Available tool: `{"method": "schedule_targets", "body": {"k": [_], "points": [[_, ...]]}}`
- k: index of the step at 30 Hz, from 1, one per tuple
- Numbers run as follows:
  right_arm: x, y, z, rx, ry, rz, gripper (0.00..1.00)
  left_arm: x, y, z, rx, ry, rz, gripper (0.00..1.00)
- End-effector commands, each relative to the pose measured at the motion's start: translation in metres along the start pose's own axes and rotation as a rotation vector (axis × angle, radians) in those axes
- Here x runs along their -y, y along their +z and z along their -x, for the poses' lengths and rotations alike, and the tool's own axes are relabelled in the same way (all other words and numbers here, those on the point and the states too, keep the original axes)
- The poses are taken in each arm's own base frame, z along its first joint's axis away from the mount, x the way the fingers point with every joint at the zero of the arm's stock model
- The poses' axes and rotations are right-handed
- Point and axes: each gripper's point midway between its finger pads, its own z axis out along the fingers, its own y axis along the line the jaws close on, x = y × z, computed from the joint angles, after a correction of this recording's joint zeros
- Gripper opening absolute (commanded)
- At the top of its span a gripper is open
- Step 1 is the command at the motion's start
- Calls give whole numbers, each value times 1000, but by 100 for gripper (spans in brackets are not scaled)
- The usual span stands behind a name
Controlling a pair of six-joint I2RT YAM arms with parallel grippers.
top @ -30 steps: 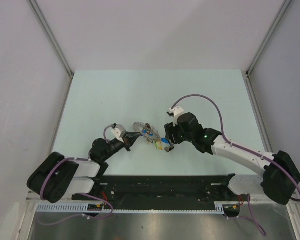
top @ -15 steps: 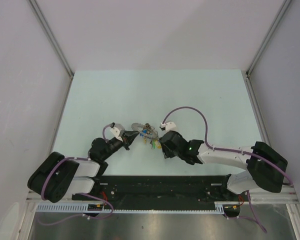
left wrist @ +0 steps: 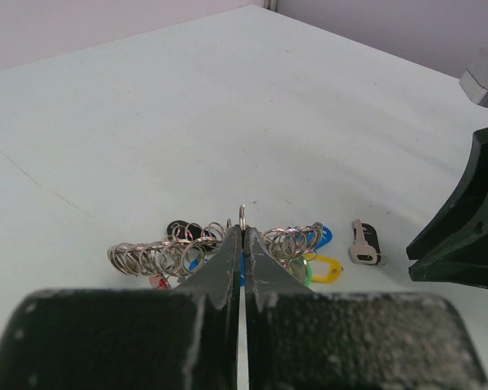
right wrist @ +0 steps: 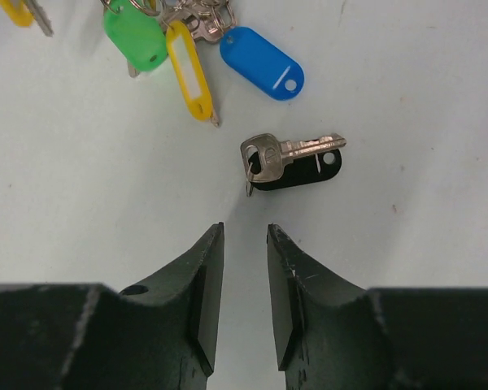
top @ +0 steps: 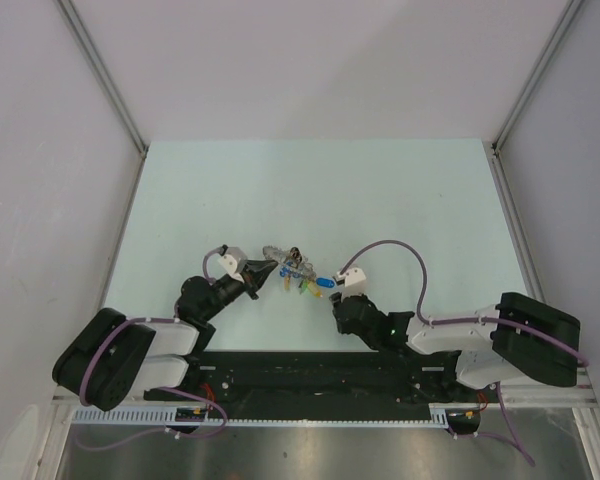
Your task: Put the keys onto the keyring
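Note:
My left gripper (top: 271,271) is shut on the thin silver wire of the keyring (left wrist: 241,216), which pokes up between the fingertips. Many small rings (left wrist: 159,253) and coloured tags hang on it and rest on the table. A loose silver key with a black tag (right wrist: 289,158) lies on the table just ahead of my right gripper (right wrist: 245,231), which is open, empty and apart from it. That key also shows in the left wrist view (left wrist: 363,242). In the top view the right gripper (top: 338,300) sits near the keyring's right end (top: 290,262).
Green (right wrist: 134,36), yellow (right wrist: 187,69) and blue (right wrist: 263,63) plastic tags fan out from the keyring just beyond the loose key. The pale table (top: 310,190) stretches behind, with grey walls on three sides. The arm bases stand at the near edge.
My right arm has drawn back toward the near edge, away from the key cluster, and stands open behind the black-tagged key. My left gripper has shifted slightly with the keyring.

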Motion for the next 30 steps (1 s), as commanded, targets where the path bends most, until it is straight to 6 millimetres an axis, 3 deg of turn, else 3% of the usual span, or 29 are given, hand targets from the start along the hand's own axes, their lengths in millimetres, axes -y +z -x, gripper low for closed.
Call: {"method": "schedule_targets", "body": {"k": [1,10,19,30], "points": [[-6,4,15,121,71,8,32,13,-8,111,432,172,-39,0],[-7,14,9,136,58,-4,31,14,-8,112,435,171,-41,0],[4,20,-1,144,54,-77,30,14,-8,111,433,172,-42,0],[10,24,-8,151,44,-118,23,16,-8,111,432,171,-55,0]]}}
